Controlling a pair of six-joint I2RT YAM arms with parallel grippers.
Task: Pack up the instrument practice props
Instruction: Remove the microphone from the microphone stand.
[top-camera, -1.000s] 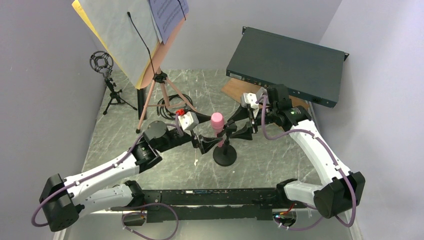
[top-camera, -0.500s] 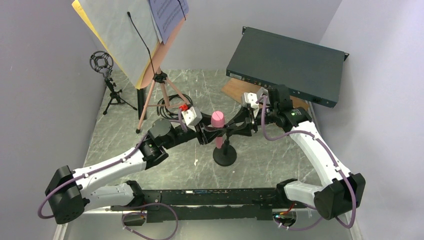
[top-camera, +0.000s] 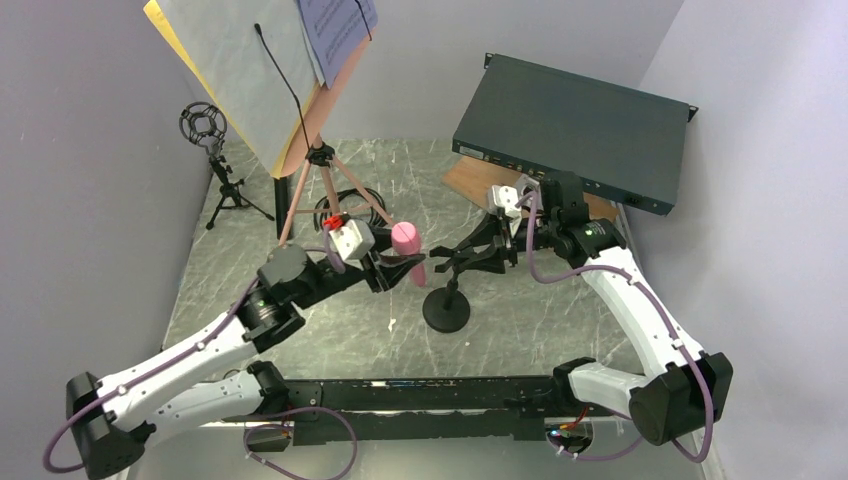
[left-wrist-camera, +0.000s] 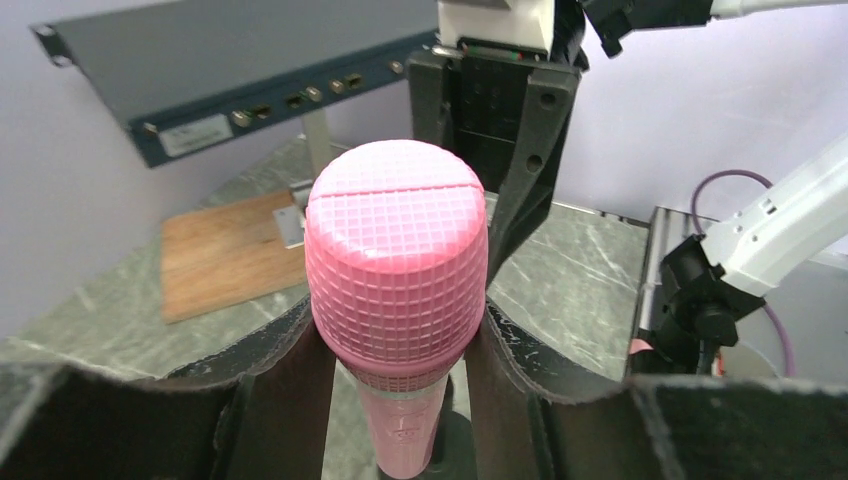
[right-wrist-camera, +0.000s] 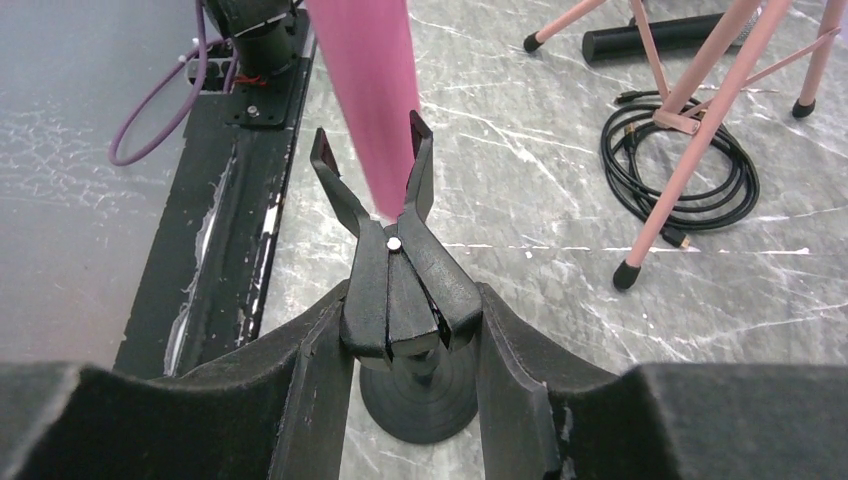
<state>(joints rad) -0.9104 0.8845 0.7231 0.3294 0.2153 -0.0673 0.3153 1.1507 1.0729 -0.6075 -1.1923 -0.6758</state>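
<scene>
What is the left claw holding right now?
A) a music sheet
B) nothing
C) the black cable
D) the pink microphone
D: the left claw is closed around the pink microphone, just below its round head, while the right claw grips the black holder.

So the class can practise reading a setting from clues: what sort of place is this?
Probably a robot lab bench staged as a music practice corner. A white left arm and right arm are bolted at the edge of a walled-in table, among a pink music stand holding sheet-music pages and a pink microphone.
</scene>
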